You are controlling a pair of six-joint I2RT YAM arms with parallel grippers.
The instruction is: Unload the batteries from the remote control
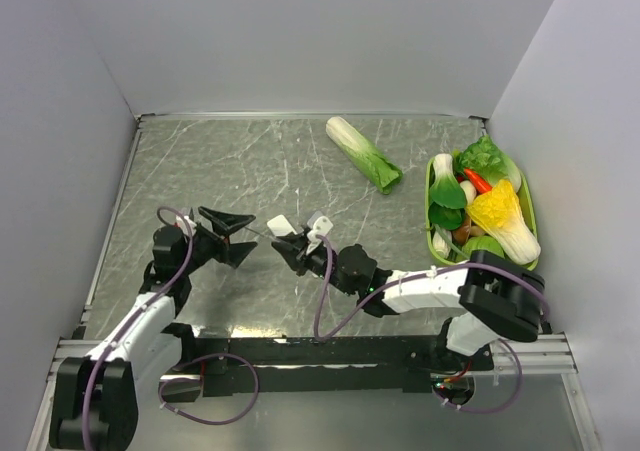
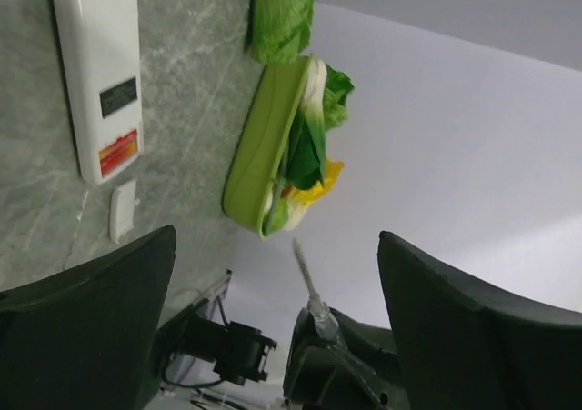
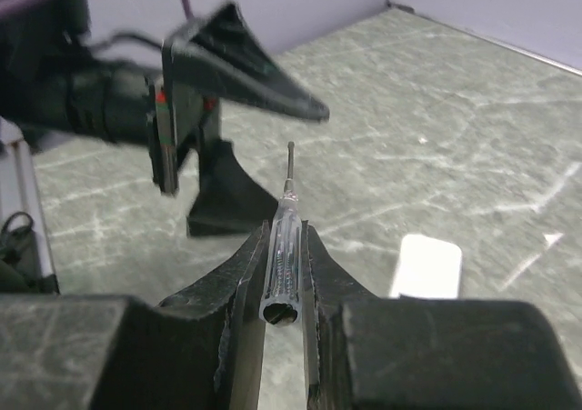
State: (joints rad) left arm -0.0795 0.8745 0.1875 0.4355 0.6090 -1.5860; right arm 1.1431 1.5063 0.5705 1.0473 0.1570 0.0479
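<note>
From above, the left gripper [image 1: 250, 239] stood wide and empty, facing the right gripper [image 1: 288, 246] near mid-table; the remote control [image 1: 279, 224] lay flat just beside the right fingers, probably so both arms could reach it; no batteries could be picked out.

In the left wrist view the remote showed its labelled face; a small white cover [image 2: 123, 210] lay off it, just beside its near end, suggesting the compartment was open.

In the right wrist view the jaws pinched narrowly on a clear-handled screwdriver [image 3: 284, 242], its tip toward the left gripper; it seemed held as a prying tool.
</note>
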